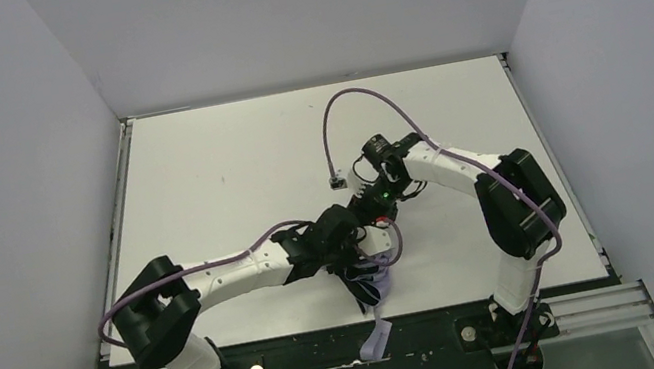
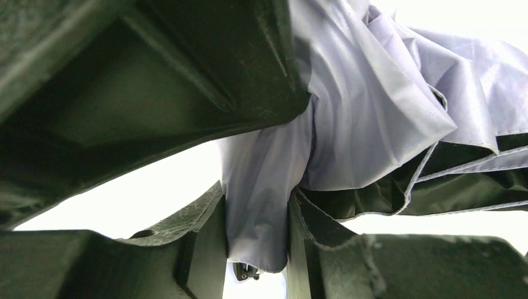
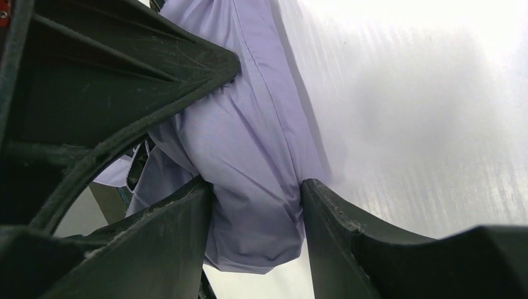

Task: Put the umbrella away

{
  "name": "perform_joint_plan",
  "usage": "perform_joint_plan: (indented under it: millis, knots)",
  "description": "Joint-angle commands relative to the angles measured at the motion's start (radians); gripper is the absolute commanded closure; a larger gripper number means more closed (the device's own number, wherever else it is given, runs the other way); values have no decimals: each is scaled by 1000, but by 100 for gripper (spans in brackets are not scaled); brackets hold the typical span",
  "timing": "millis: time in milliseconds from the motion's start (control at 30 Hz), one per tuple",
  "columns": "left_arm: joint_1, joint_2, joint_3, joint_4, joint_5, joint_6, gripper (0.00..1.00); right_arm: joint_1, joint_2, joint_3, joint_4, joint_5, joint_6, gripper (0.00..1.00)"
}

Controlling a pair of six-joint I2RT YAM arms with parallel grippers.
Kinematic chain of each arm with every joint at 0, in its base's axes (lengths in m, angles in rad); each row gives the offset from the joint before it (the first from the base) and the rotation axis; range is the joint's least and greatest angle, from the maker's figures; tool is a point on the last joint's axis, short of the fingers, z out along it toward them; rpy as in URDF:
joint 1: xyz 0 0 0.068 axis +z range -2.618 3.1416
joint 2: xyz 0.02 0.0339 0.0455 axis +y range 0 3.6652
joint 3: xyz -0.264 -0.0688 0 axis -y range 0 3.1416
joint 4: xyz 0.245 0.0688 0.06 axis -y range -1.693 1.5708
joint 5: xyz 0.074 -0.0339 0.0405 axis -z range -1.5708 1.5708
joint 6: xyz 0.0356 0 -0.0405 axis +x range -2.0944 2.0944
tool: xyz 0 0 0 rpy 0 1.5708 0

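Two end effectors meet on one bundle. The left end effector (image 2: 256, 246) is clamped on a fold of lavender fabric of the umbrella (image 1: 373, 283). The right end effector (image 3: 255, 227) is closed around a thicker wad of the same fabric, its fingers parted only by what they pinch. From above, the umbrella lies crumpled by the middle of the near edge of the table (image 1: 228, 161), lavender outside with black lining showing. Its long axis runs roughly from the two grips back toward the arm bases, and a pale end reaches past the table's edge onto the dark rail. The bundle thus trails from both grips toward the robot, not ahead of them. Neither arm is clearly nearer: both hold the far end, the left reaching in from the left and the right bent in from the far side. I judge that the coming move, gathering the fabric tight, turns on that axis, so a shifting grip would travel along it toward the bases. Whether the shaft is fully collapsed cannot be told.
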Motion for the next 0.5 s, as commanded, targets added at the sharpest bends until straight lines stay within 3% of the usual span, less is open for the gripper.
perform_joint_plan:
  millis: [0,267,467]
  knots:
    - [55,-87,-33,59,-32,-75,85,33,12,-14,-33,61,-27,59]
    - [118,-276,-98,146,6,-153,41,53,-70,-111,133,113,-4,71]
    - [124,-425,-117,96,112,-194,36,60,-96,-149,194,128,-18,74]
